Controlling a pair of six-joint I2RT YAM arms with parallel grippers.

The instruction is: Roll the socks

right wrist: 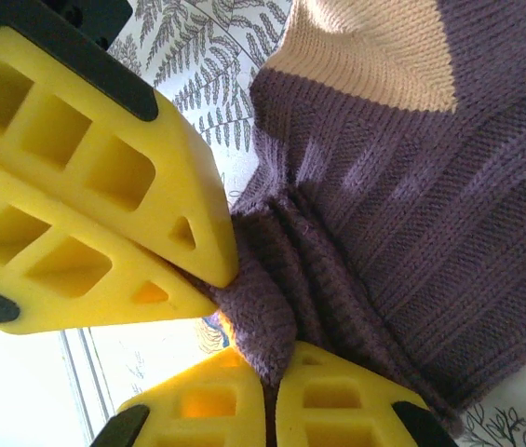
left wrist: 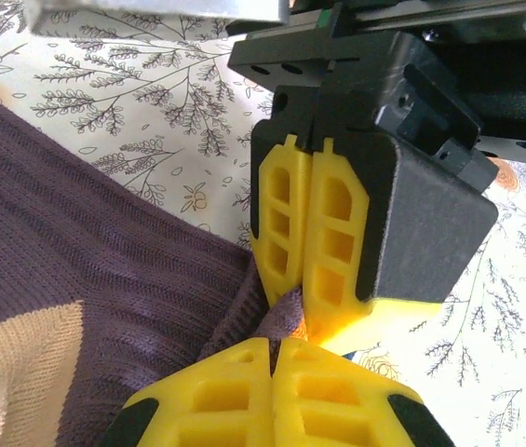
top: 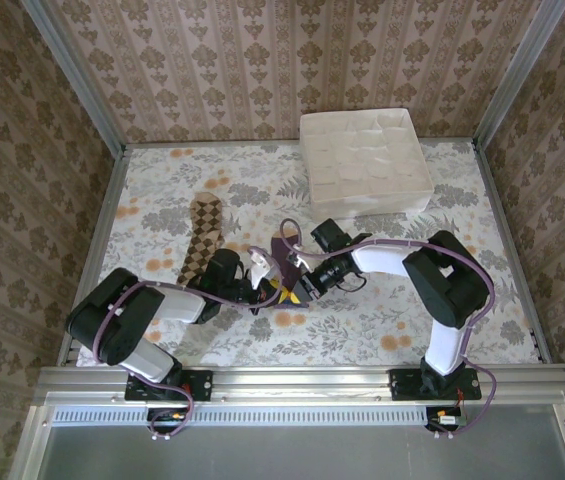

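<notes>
Left end effector [left wrist: 273,349] is clamped on a bunched fold of the purple sock [left wrist: 104,261]. The right end effector [left wrist: 302,315] comes in from the top of that frame and pinches the same fold, its tips almost against the left's.

The tabletop [top: 410,313] wears a pale cloth printed with grey leaves and orange blooms. Patterned wallpapered walls [top: 262,60] close it in at the left, the top and the right of the overhead frame.

From overhead the purple sock is a dark patch at centre where the two arms meet. The wrist views bring out its ribbed knit and a tan patch.

The argyle sock [top: 202,240] lies flat left of centre, its lower end just beside the left arm. A white divider box [top: 365,160] sits at upper right, near the back wall.

Bare cloth lies open at upper left and lower right. A metal rail [top: 302,378] runs along the bottom edge.
</notes>
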